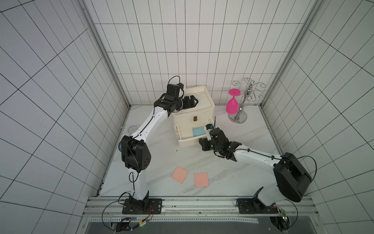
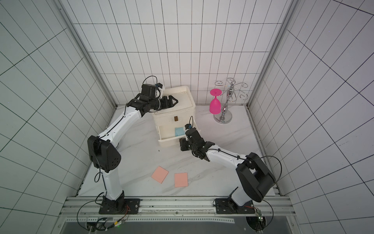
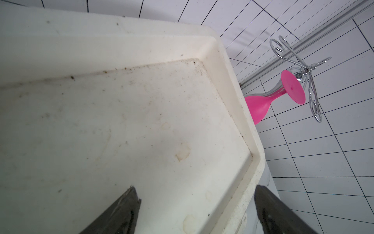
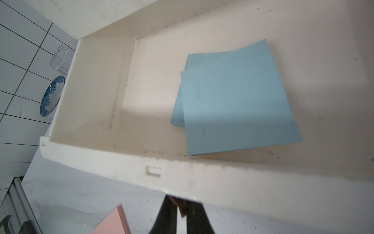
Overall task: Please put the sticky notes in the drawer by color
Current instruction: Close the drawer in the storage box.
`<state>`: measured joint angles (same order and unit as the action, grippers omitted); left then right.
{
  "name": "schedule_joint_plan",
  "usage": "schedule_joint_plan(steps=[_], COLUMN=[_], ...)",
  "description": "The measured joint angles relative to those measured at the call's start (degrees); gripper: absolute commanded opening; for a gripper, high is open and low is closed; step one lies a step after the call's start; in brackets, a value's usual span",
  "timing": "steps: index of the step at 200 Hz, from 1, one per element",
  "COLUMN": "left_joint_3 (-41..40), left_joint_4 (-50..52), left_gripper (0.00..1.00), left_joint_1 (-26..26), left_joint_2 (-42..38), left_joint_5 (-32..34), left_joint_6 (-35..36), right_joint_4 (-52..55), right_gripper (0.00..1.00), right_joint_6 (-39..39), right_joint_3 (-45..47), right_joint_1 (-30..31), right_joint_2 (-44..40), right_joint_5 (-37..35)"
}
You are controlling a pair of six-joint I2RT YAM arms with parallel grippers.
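My right end effector (image 4: 180, 199) is pinching the small brown tab handle (image 4: 182, 211), so I am planning to push the open cream-white plastic drawer (image 4: 222, 178) in straight and gently.

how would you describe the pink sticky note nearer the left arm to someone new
From the cream chest of drawers at the back of the table, come forward to two salmon pink sticky notes. The wanted note lies toward the left arm, turned cornerwise; its neighbour sits squarer.
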<state>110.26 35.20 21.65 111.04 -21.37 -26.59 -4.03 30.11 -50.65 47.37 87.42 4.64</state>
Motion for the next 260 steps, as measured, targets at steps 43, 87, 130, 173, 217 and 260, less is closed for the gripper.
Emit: schedule_joint_plan(steps=[43,87,130,173,217,260], left_joint_3=[-1.3,-3.1,-5.3,-7.4,-7.7,-7.6], left_joint_4=[-1.3,-2.4,-3.6,-4.4,-3.9,-3.7], left_gripper=[0.92,0.92,0.92,0.92,0.92,0.92], left_joint_1=[0.0,-0.1,-0.8,-2.4,-2.4,-2.4], left_joint_2=[-0.6,-1.6,-3.0,-4.4,-4.7,-4.7], left_joint_5=[-0.7,-1.1,-1.1,-0.9,-1.2,-1.4], left_joint_6=[-0.2,-0.4,0.1,0.9,1.2,1.4], right_joint_4=[0.1,1.2,1.4,2.0,1.2,2.2], right_gripper=[0.06,0.06,0.06,0.07,0.07,0.08], right_joint_6=[0.1,-0.6,-2.1,-2.8,-3.5,-5.8], right_joint_3=[-2.4,-6.3,-12.3,-15.3,-15.8,-16.4], right_joint_1=[0.0,0.0,-0.5,-3.5,-5.5,-6.6], right_joint_2=[0.8,5.2,10.7,13.0,13.3,13.3], right_joint_5=[0.0,-0.2,0.6,1.5,1.8,3.2])
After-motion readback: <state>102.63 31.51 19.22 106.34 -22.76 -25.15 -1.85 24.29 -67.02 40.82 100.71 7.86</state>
